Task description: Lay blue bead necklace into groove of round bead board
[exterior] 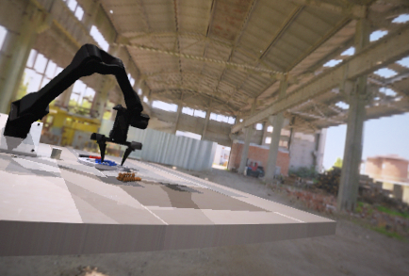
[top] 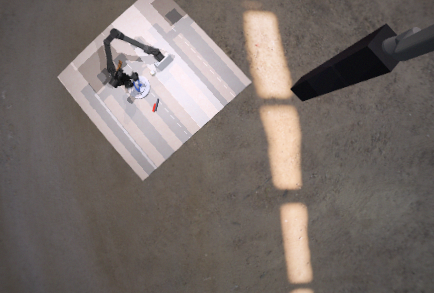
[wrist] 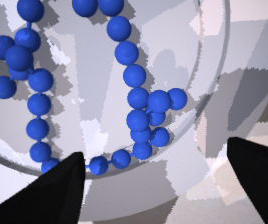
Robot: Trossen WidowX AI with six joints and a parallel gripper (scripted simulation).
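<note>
The blue bead necklace (top: 138,86) (exterior: 107,162) (wrist: 134,75) lies on the round pale bead board (top: 146,90) (wrist: 214,50). In the wrist view, its two sides run across the board's inner area, with bunched beads at the left and at the right. Its lower run of beads lies along the inner edge of the groove line; whether any bead sits in the groove I cannot tell. My gripper (exterior: 113,163) (wrist: 156,153) is open, low over the board's near edge. The lower right bunch lies between and beyond the fingertips, not gripped. The left finger hides part of the lower run.
A brown-orange coiled thing (top: 119,64) (exterior: 128,176) lies beside the board, near the gripper. A red and dark stick-like thing (top: 156,105) lies on the other side. A small grey cylinder (exterior: 56,153) stands near the arm's base.
</note>
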